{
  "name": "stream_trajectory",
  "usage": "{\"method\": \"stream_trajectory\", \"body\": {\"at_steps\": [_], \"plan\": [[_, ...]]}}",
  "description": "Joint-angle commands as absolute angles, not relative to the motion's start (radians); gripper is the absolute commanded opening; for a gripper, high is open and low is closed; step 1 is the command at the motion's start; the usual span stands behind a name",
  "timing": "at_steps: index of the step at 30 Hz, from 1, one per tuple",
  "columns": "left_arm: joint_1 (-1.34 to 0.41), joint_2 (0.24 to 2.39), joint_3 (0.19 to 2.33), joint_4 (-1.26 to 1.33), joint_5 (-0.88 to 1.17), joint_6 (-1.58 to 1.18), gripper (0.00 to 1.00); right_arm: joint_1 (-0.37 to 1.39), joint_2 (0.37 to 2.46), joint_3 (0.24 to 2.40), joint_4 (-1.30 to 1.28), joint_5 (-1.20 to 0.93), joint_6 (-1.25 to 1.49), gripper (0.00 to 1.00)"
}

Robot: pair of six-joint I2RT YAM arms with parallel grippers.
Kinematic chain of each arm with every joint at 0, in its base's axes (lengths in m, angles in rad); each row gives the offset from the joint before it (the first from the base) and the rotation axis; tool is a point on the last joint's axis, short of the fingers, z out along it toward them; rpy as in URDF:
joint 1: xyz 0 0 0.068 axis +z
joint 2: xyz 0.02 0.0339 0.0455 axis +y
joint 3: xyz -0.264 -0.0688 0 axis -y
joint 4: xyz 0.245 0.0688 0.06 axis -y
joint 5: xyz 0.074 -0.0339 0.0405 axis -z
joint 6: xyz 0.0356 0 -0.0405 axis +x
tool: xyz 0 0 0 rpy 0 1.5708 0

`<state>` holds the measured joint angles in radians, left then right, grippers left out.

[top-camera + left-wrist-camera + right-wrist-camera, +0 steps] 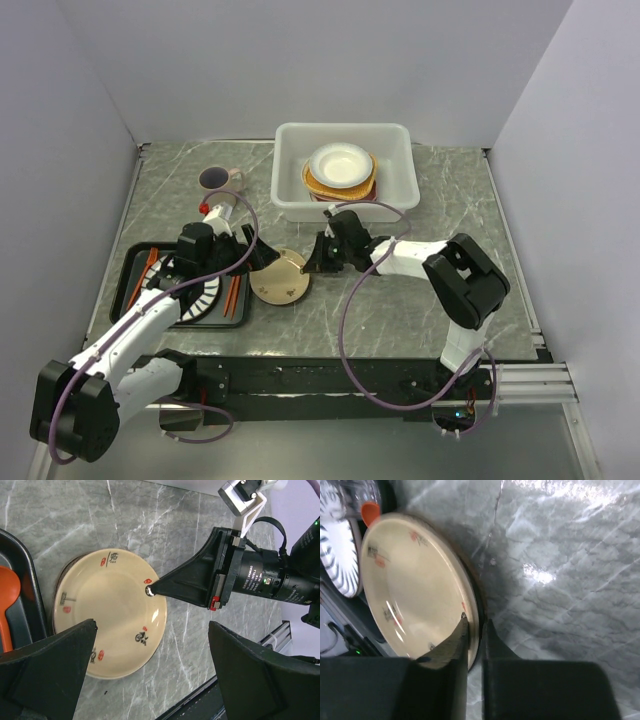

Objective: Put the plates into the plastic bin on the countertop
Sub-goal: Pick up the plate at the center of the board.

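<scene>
A small tan plate point(280, 278) with red and black marks lies on the grey-green marble countertop point(400, 300), just right of the black tray. My right gripper point(318, 258) is shut on its right rim, one finger on top and one under the edge point(475, 630). The plate point(415, 580) shows a dark edge below its rim. My left gripper point(262, 255) is open and empty above the plate point(110, 612), its fingers point(47, 665) spread wide. The white plastic bin point(395, 140) at the back holds a stack with a white plate point(340, 163) over orange ones point(318, 186).
A black tray point(132, 275) at the left holds a black-striped white plate point(200, 300) and orange utensils point(232, 295). A mug point(218, 178) stands at the back left. The right arm's finger point(190, 582) reaches over the plate in the left wrist view.
</scene>
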<state>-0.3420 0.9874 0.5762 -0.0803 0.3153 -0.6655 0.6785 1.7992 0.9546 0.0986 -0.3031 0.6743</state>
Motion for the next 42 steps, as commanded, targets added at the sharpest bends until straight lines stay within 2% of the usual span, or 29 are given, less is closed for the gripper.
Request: {"method": "stream_trajectory", "body": {"at_steps": [1, 42], "plan": [[-0.344, 0.991, 0.586, -0.064, 0.304, -0.653, 0.99, 0.693, 1.772, 0.988, 0.081, -0.246, 0.650, 0.01], [-0.344, 0.966, 0.586, -0.067, 0.282, -0.661, 0.99, 0.695, 1.533, 0.940, 0.022, -0.179, 0.629, 0.00]]}}
